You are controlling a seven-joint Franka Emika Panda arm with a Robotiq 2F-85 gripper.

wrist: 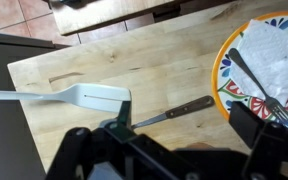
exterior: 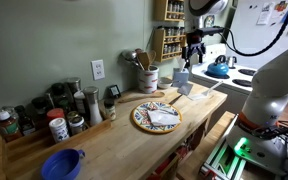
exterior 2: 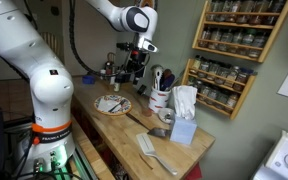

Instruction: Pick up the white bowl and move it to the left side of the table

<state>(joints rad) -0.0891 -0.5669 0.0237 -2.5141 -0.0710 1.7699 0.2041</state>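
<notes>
Whitish-grey, the white bowl point(exterior 2: 165, 117) seems to rest on the surface point(exterior: 104, 145) beside the tissue box point(exterior 2: 184, 128), well apart from the claw point(exterior: 190, 58), which hangs high over the metal spatula with its jaws apart, probably because it has not approached the bowl yet.

Exterior views looking along the table point(exterior: 114, 140) from opposite ends, wrist view close, straight down, patterned plate point(exterior: 137, 120) in all three.

The arm point(exterior 2: 44, 70) arches high, its pincer point(exterior: 192, 55) pointing down, jaws spread apart, holding nothing.
</notes>
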